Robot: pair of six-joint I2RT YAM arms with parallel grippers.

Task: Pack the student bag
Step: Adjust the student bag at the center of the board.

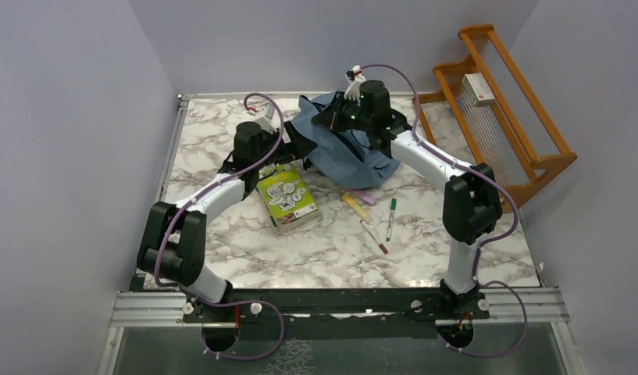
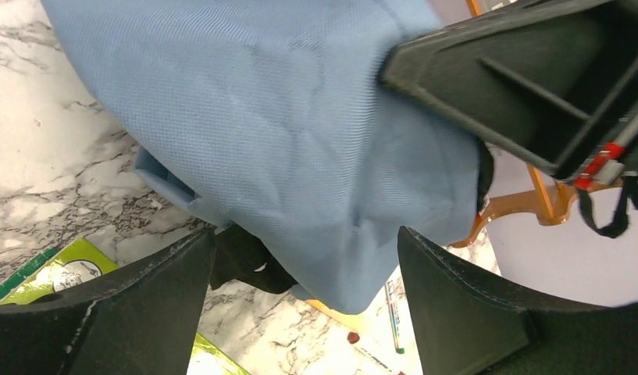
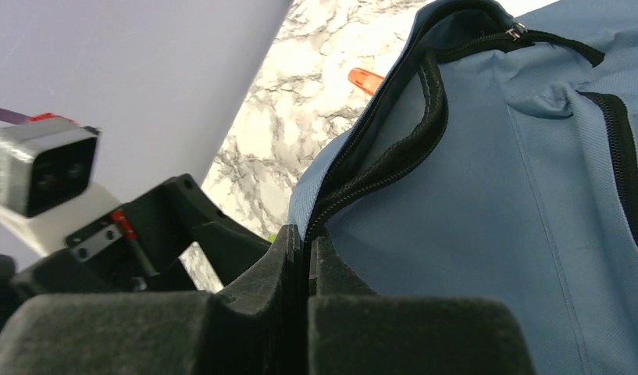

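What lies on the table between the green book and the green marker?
In the top view, a yellow highlighter and a red-tipped pen lie between the book and the marker.

My left end effector [image 2: 300, 250] stands with its fingers spread wide. My right end effector [image 3: 308, 250] is pinched tight on the student bag [image 3: 495, 195] rim. Both arms reach toward the tabletop's [image 1: 245, 242] far edge.
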